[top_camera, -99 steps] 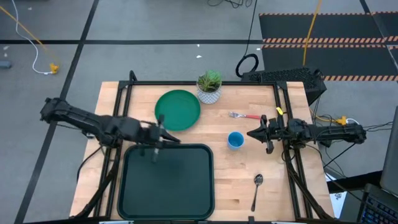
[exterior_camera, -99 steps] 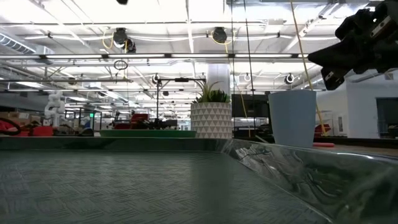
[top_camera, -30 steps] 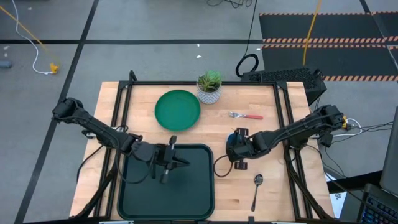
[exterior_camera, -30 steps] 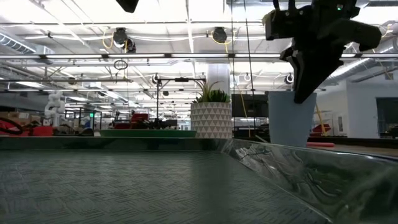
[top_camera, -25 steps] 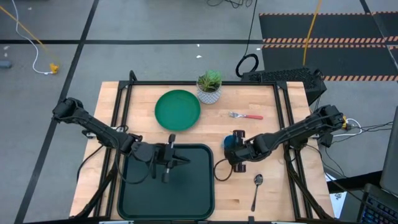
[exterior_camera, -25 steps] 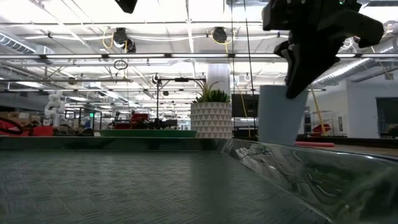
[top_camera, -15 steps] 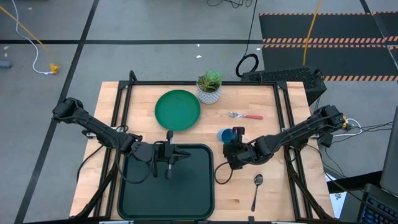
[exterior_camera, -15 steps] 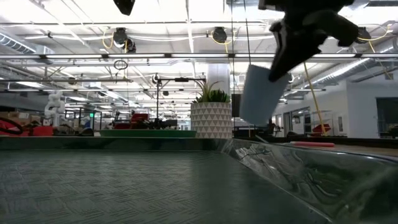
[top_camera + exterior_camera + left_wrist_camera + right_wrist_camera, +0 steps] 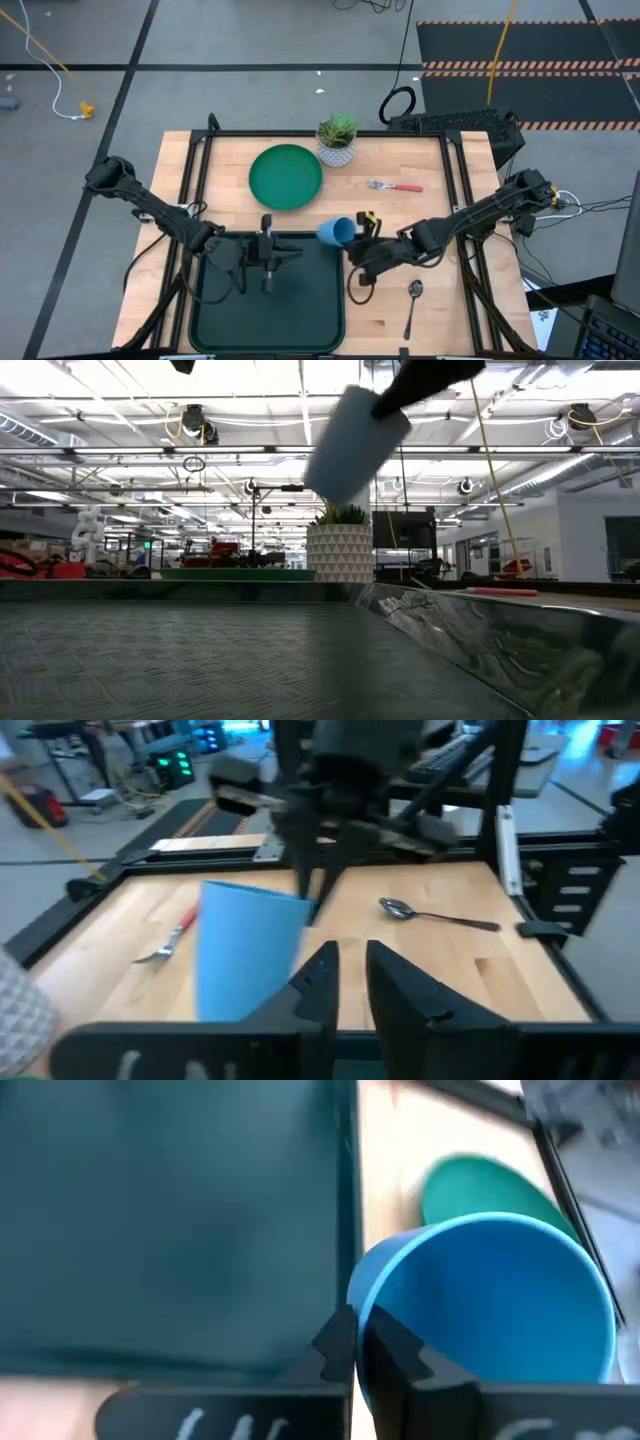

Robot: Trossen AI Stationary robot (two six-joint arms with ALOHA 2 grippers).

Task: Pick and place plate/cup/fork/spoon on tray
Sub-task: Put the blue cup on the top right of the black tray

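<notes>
— Light-blue plastic, tilted in mid-air: why is the cup (image 9: 336,231) carried like that?

— I've got the right gripper (image 9: 361,233) pinching its rim, one finger inside the wall and one outside (the right wrist view shows that plainly), so it hangs canted off the fingertips. It's clear of the wood, over the far right corner of the tray (image 9: 220,320).

— And the left arm?

— The left gripper (image 9: 266,254) hovers over the tray's far edge, fingers close together with a slim gap, holding nothing. I judge it's waiting.

— The rest?

— The plate (image 9: 286,177) sits beyond the tray beside the plant pot (image 9: 337,139); the fork (image 9: 394,186) and spoon (image 9: 413,305) lie on bare table to the right.
</notes>
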